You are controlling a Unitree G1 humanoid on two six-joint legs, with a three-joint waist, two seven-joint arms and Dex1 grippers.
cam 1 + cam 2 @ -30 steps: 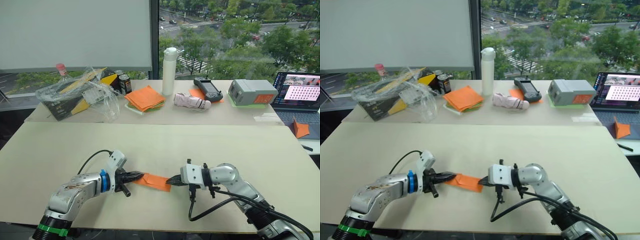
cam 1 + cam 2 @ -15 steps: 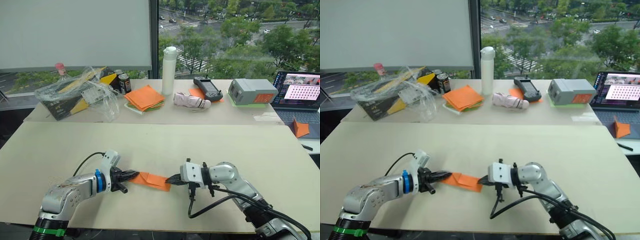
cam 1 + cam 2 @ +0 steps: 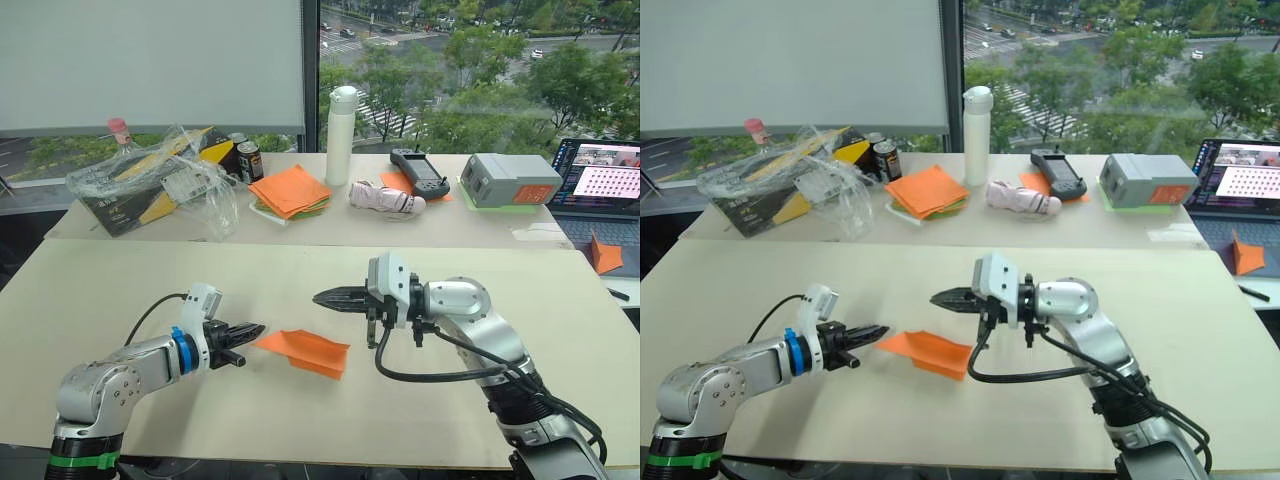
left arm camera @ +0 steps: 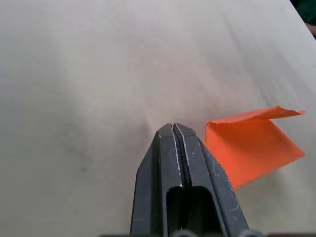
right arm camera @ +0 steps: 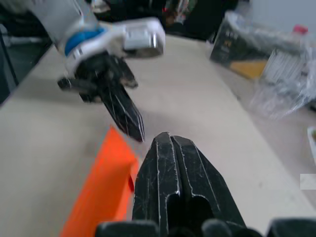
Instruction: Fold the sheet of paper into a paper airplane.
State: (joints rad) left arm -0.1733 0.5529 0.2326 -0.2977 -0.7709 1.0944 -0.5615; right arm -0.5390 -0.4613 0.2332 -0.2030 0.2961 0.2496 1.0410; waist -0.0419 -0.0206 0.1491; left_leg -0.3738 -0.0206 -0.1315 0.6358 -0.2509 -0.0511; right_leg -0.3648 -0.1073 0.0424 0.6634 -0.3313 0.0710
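The orange sheet of paper (image 3: pixel 303 349) lies on the near table with a flap standing up, folded into a pointed wedge like a paper airplane, its tip toward my left arm. My left gripper (image 3: pixel 255 329) is shut and empty, its tips a short gap from that point; the left wrist view shows the shut fingers (image 4: pixel 163 148) beside the paper (image 4: pixel 249 145). My right gripper (image 3: pixel 322 297) is shut on nothing and hangs above the table just beyond the paper. In the right wrist view its fingers (image 5: pixel 153 163) point toward the left gripper (image 5: pixel 131 123) over the paper (image 5: pixel 101 187).
On the far table stand a stack of orange and green sheets (image 3: pixel 290 192), a white bottle (image 3: pixel 341 136), a plastic-wrapped box (image 3: pixel 160 185), a can (image 3: pixel 249 160), a pink bundle (image 3: pixel 387 200), a controller (image 3: pixel 418 172), a grey box (image 3: pixel 510 181) and a laptop (image 3: pixel 600 185).
Both grippers have let go of the paper. The left one drew back to the left, the right one rose and moved away. The paper now lies free on the table.
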